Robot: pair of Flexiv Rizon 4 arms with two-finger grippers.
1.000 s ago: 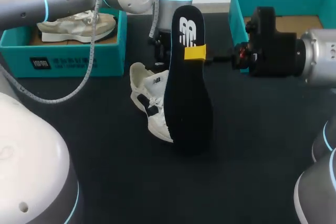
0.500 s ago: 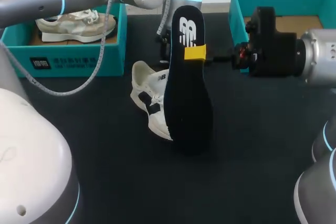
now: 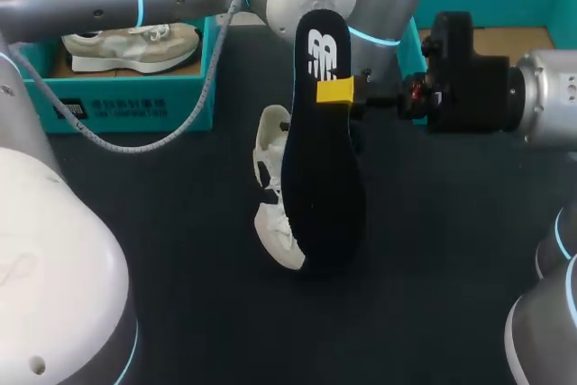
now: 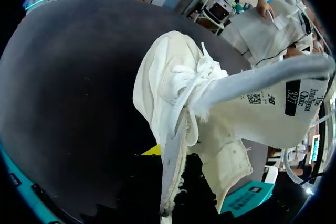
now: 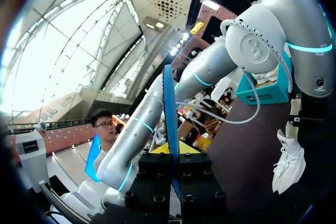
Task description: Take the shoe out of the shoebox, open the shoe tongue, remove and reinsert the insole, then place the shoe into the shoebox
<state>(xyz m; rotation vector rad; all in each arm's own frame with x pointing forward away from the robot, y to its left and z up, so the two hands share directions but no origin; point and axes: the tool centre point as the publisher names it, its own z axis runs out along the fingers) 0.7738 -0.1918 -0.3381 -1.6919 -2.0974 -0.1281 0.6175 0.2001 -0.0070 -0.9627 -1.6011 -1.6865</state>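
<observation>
Right gripper is clamped on the dark insole, holding it upright over the table; just behind it, the left gripper pinches the white shoe at its heel end, toe down; reinsertion seems in hand; next, the insole's tip must meet the shoe's opening.

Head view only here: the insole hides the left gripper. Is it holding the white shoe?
Observer: Yes. The left wrist view shows the wall of the shoe running down between the fingers of the left gripper, one yellow tip beside it.
Operator: Is the tongue open?
Observer: The tongue stands out, away from the laces, label side showing.
Operator: And the right grip?
Observer: The right wrist view shows the insole edge-on, clamped between the fingers of the right gripper.
</observation>
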